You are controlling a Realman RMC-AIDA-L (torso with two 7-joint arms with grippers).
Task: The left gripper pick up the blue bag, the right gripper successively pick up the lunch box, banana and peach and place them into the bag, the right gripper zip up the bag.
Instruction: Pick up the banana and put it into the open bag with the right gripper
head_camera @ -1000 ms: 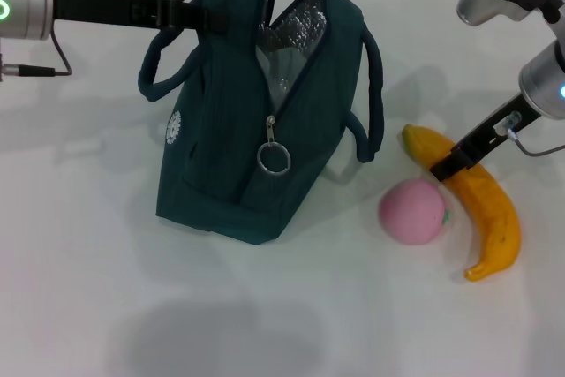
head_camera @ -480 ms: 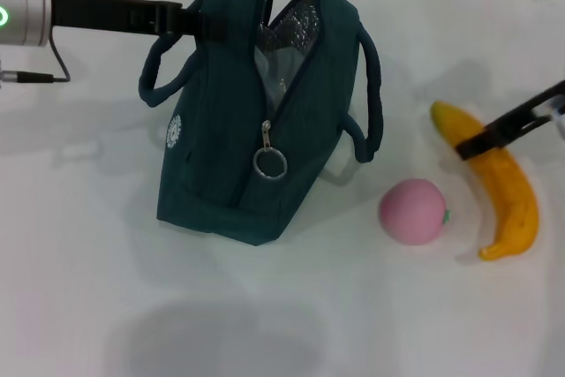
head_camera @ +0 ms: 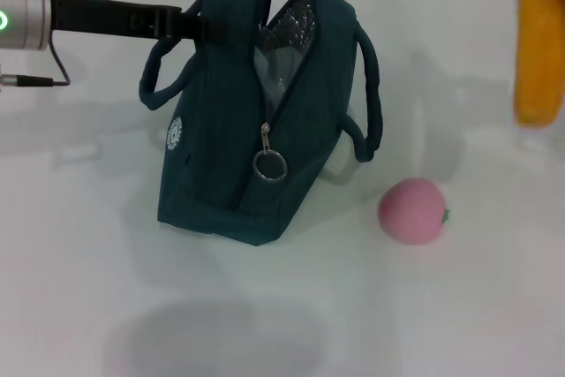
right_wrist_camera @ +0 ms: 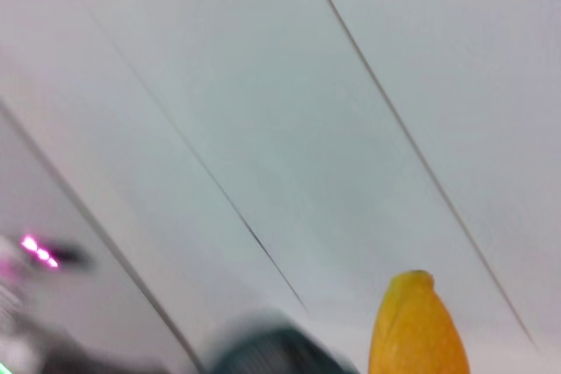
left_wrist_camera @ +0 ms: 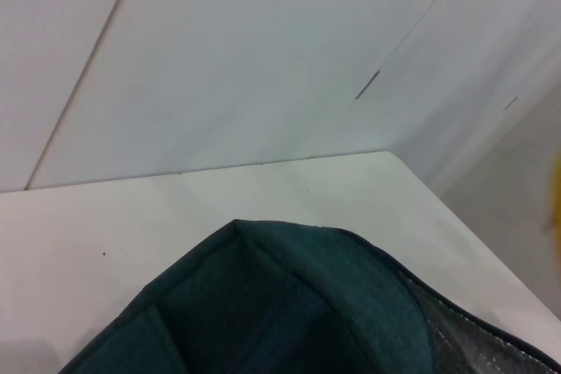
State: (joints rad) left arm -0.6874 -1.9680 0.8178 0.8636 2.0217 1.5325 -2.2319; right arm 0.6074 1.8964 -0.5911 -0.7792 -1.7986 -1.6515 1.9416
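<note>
Head view: blue bag [head_camera: 256, 103] stands unzipped at centre on the counter [head_camera: 79, 262], left gripper [head_camera: 190, 24] pinching its top edge. Peach [head_camera: 412, 210] lower right. Banana [head_camera: 538, 41] hangs at the upper right edge, cropped; right gripper's fingers unseen, state unknown. Right wrist view shows only the banana's tip [right_wrist_camera: 416, 326].

White table [head_camera: 79, 289] under me, soft grey shadows across it. Behind its far edge a pale panelled wall [left_wrist_camera: 263, 50] with thin seams; panels meet at a corner. Light even, diffuse.
</note>
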